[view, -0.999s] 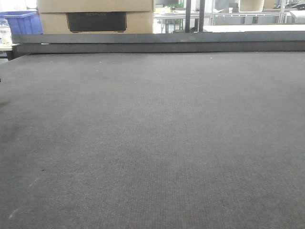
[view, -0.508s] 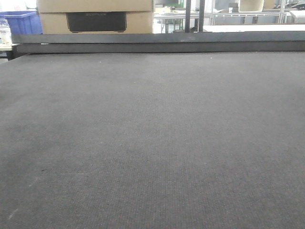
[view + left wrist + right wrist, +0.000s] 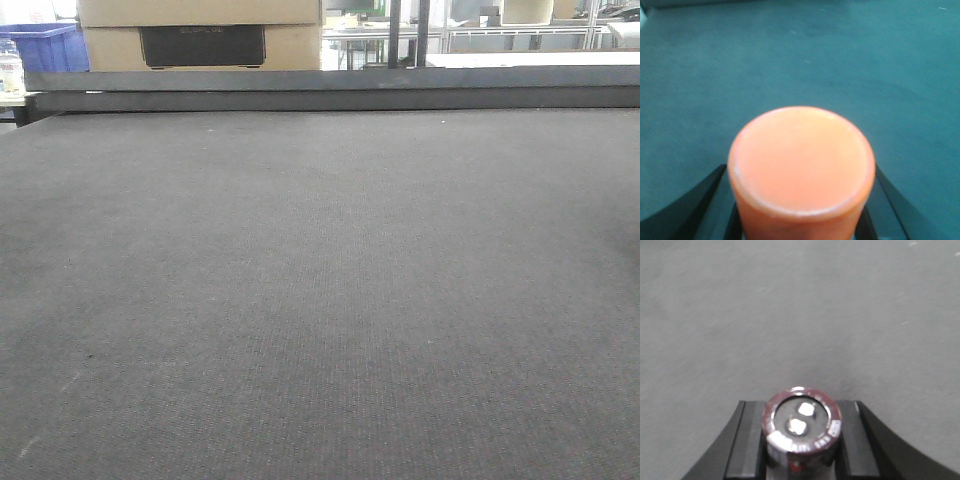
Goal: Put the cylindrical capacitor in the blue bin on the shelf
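Note:
The cylindrical capacitor is a dark maroon can with two silver terminals on its end face. My right gripper is shut on it, with a black finger pressed against each side, above bare grey mat. My left gripper is shut on a smooth orange cylinder whose flat end fills the lower left wrist view. A blue bin shows at the far back left of the front view, beyond the table. No arm or gripper appears in the front view. The shelf does not show clearly.
A wide dark grey mat covers the table, ending at a dark raised back edge. Behind it stand a cardboard box, a clear bottle at far left, and pale metal framework at back right.
A faint shadow at the mat's left edge has gone and a faint one now falls at the right edge. Nothing else differs.

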Tool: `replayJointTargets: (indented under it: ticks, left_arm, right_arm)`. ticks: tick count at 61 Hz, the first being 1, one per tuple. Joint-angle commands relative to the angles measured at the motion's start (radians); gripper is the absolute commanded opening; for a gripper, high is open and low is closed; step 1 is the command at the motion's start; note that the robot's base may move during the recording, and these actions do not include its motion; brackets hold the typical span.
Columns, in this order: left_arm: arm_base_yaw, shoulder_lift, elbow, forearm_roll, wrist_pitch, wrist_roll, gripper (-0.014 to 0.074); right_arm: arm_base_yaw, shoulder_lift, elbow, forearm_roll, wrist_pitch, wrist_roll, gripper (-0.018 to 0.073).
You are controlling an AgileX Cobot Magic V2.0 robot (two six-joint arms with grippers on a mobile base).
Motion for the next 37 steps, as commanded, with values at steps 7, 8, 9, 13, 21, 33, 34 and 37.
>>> replayJointTargets:
  ticks: [7, 8, 9, 13, 21, 33, 34, 37]
  left_arm:
    - [-0.014, -0.167, -0.009, -0.045, 0.173, 0.000, -0.0111]
    - [-0.014, -0.178, -0.009, -0.045, 0.183, 0.000, -0.0111]
    - [-0.014, -0.189, -0.009, -0.045, 0.197, 0.000, -0.0111]
    - [-0.014, -0.237, -0.009, -0.052, 0.231, 0.000, -0.0111]
    - [-0.014, -0.311, -0.009, -0.052, 0.275, 0.000, -0.0111]
    - [-0.014, -0.376, -0.009, -0.052, 0.275, 0.000, -0.0111]
    - [-0.014, -0.378, -0.009, -0.052, 0.275, 0.000, -0.0111]
    - [-0.014, -0.378, -0.009, -0.052, 0.273, 0.000, -0.0111]
  right_arm:
    - [0.044, -0.103, -0.012, 0.006, 0.027, 0.000, -0.0162]
    - [0.047, -0.114, -0.012, 0.006, 0.034, 0.000, -0.0162]
    - [0.050, -0.131, -0.012, 0.006, 0.037, 0.000, -0.0162]
    - [0.063, -0.182, -0.012, 0.006, 0.050, -0.002, -0.0162]
    - [0.086, -0.292, -0.020, 0.006, 0.064, -0.019, -0.0162]
    - [0.091, -0.424, -0.038, 0.006, 0.065, -0.019, -0.0162]
    - [0.091, -0.430, -0.038, 0.006, 0.065, -0.019, -0.0162]
    - [0.091, -0.448, -0.038, 0.006, 0.063, -0.019, -0.0162]
